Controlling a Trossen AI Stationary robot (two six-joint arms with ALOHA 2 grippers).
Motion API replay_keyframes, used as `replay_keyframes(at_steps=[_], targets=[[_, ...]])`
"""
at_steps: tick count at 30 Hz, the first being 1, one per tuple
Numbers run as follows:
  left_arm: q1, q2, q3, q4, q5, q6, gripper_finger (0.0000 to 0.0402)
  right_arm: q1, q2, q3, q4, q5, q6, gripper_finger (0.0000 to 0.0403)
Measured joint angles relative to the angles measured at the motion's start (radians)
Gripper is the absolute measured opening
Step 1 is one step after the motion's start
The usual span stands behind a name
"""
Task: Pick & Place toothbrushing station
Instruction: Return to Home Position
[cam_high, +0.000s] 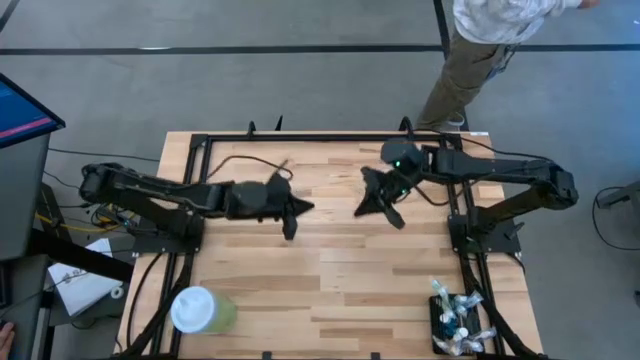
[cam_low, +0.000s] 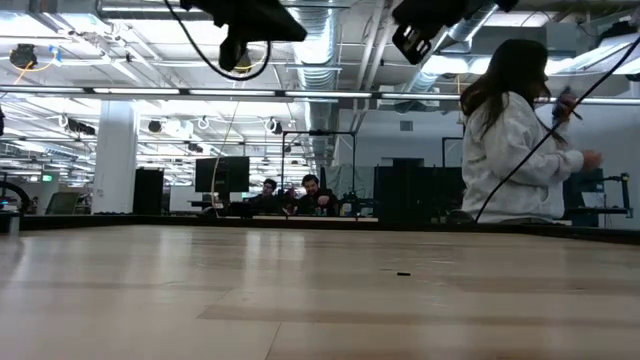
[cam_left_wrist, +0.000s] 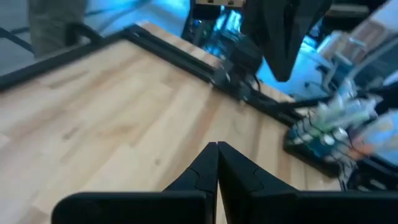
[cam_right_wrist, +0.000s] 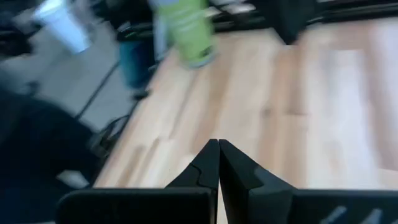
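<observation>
The toothbrushing station is a small black holder with several toothbrushes sticking up out of it. It stands on the wooden table at the near right corner and also shows in the left wrist view. My left gripper hovers shut above the table's middle, left of centre, with nothing in it. My right gripper hovers shut a little to its right, also holding nothing. Both are far from the station.
A pale green cup with a white lid stands at the near left corner and shows in the right wrist view. A black frame runs along the table's far edge. A person stands beyond the far right corner.
</observation>
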Motion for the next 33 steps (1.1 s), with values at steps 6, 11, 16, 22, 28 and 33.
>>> replay_keyframes(at_steps=[6,11,16,22,28,33], targets=[[0.097,-0.126,-0.048,0.001,0.043,0.076,0.0001,-0.01,-0.017,0.001,0.029,0.15,0.036,0.0],[0.173,-0.171,-0.067,0.002,0.153,0.082,0.0001,0.006,-0.044,-0.094,0.191,0.193,0.173,0.0],[0.238,-0.179,-0.067,0.011,0.262,0.115,0.0001,0.036,-0.125,-0.282,0.49,0.292,0.374,0.0],[0.294,-0.178,-0.067,0.009,0.337,0.12,0.0001,0.076,-0.256,-0.391,0.549,0.485,0.401,0.0],[0.336,-0.178,-0.067,0.012,0.353,0.12,0.0001,0.114,-0.379,-0.49,0.532,0.564,0.391,0.0],[0.355,-0.178,-0.067,0.025,0.353,0.119,0.0002,0.135,-0.473,-0.596,0.555,0.595,0.406,0.0]])
